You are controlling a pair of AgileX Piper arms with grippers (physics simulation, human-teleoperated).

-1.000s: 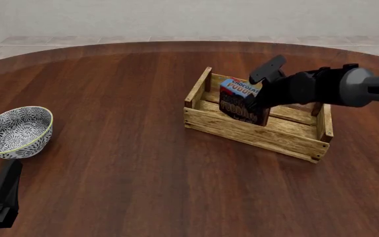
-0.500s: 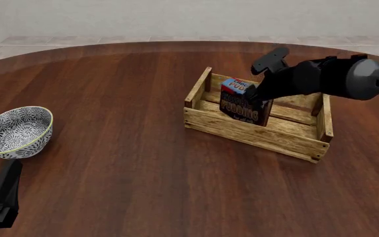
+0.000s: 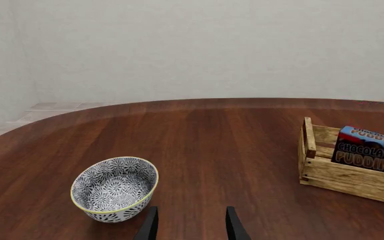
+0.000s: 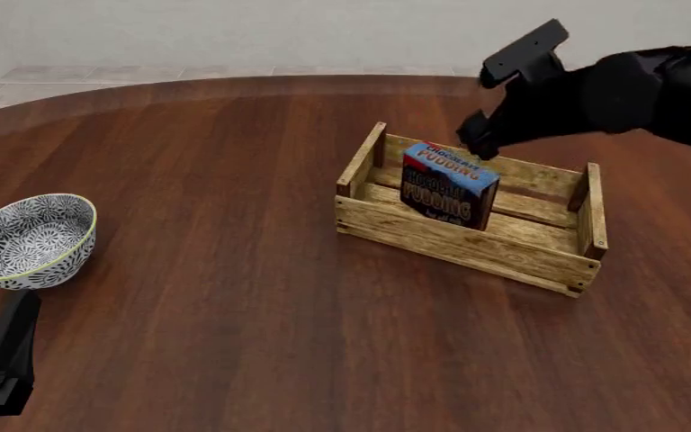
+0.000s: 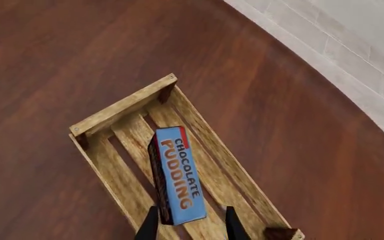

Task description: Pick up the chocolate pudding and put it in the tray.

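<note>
The chocolate pudding (image 4: pixel 448 185) stands on edge inside the tray (image 4: pixel 453 243), blue top up and dark front toward me. My right gripper (image 4: pixel 479 142) hovers above the tray's far side, clear of the carton, open and holding nothing. In the right wrist view the chocolate pudding (image 5: pixel 178 175) lies below my open right gripper (image 5: pixel 190 226), within the tray (image 5: pixel 122 107). My left gripper (image 4: pixel 15 317) rests low at the front left, open and empty. The left wrist view shows the left gripper (image 3: pixel 190 227), the tray (image 3: pixel 342 177) and the chocolate pudding (image 3: pixel 371 150).
A black-and-white patterned bowl (image 4: pixel 28 238) sits at the left of the round wooden table, just ahead of the left gripper; the bowl (image 3: pixel 115 187) also shows in the left wrist view. Beyond the table's far edge is a pale tiled floor and wall.
My right gripper has let go of the chocolate pudding and risen up and back to the right. The carton stays standing in the tray. The left arm has not moved.
</note>
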